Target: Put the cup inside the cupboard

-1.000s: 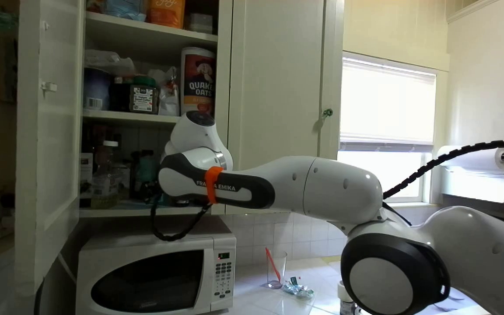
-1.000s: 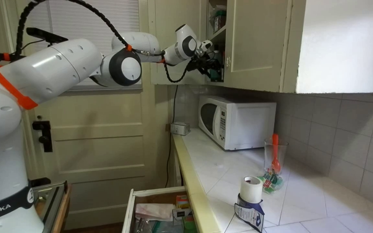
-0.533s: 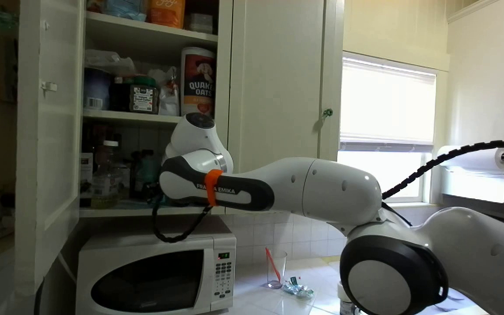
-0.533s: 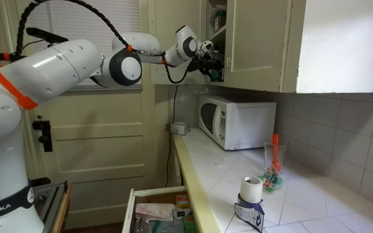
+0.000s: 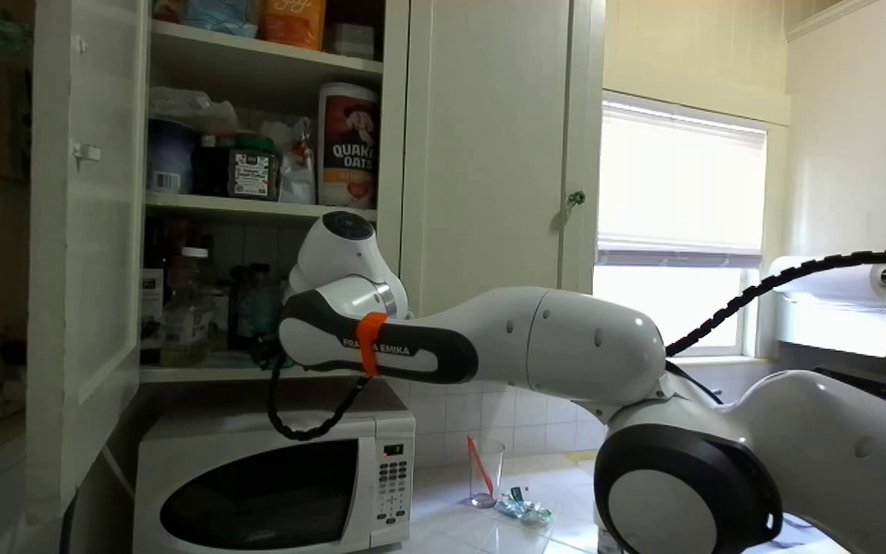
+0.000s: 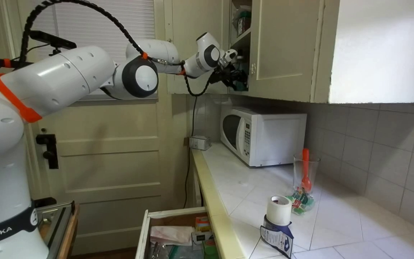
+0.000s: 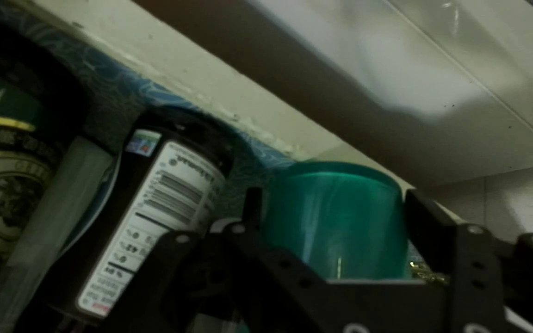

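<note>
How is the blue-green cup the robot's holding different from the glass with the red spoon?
The cup is blue-green; the glass is clear. The cup is held at the cupboard by the gripper; the glass stands on the counter. A red spoon sticks out of the glass; none shows sticking out of the cup. Both are round and show no handle.

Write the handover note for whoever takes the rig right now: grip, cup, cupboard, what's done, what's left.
End effector: closed on the teal cup.
Cup: near the front edge of the lowest shelf in view in the open cupboard, beside a dark bottle. Whether it rests on the shelf, I cannot tell.
Done: cup gripped and brought to the shelf; cupboard open.
Left: probably seat the cup fully inside, release it, then back out without knocking the bottle.
</note>
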Available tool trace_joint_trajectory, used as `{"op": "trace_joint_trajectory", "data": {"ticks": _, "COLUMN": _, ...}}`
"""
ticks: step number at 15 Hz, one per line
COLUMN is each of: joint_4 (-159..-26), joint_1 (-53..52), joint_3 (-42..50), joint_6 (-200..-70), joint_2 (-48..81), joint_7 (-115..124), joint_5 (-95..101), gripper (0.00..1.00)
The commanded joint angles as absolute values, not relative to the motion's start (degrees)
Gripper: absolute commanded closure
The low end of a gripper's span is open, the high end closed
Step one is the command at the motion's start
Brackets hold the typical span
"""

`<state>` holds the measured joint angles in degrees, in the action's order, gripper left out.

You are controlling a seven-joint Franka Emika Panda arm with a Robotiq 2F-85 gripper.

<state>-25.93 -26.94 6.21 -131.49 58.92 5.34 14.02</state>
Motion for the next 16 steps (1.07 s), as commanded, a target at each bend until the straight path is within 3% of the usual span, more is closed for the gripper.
{"op": "trace_joint_trajectory", "data": {"ticks": 1, "joint_4": -26.01, "joint_1": -26.92, "joint_3": 4.85, "joint_6": -131.03, "joint_2": 59.12, "joint_7": 3.48, "joint_5": 13.41, "gripper": 0.49}}
{"op": "trace_joint_trajectory", "data": {"ticks": 16, "joint_4": -25.78, "joint_1": -26.90, "joint_3": 3.82, "joint_6": -136.58, "joint_2": 59.34, "joint_7": -4.33, "joint_5": 14.04, "gripper": 0.49}}
